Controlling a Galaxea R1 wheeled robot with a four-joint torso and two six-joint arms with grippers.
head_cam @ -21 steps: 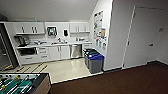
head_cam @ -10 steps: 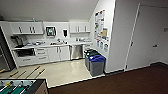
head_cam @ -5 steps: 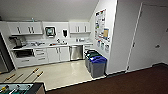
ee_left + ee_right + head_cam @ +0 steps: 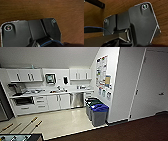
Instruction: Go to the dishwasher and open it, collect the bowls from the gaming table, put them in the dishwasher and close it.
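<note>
Kitchenette ahead, seen from the brown carpet [image 4: 130,130]. Landmark: dishwasher [image 4: 77,99], steel front, door shut, set under the desk [image 4: 45,93] run on the far wall.

Far left of the dishwasher, at the near edge: rods [image 4: 30,123] and a corner of the foosball table [image 4: 17,137]. Left of the dishwasher: white cabinets [image 4: 53,102], sink area on the desk above. Right of the dishwasher and nearer: bins [image 4: 97,112], blue-lidded one in front, against the wall with posters [image 4: 103,74]. Further right: a closed door [image 4: 152,84].

No bowls visible.

Wrist views look down on wood-grain brown floor; cannot tell whether either pincer is apart or together.

Risks, judged: the bins narrow the lane to the dishwasher, so a wide swing could clip them; the rods stick out on the other side.
</note>
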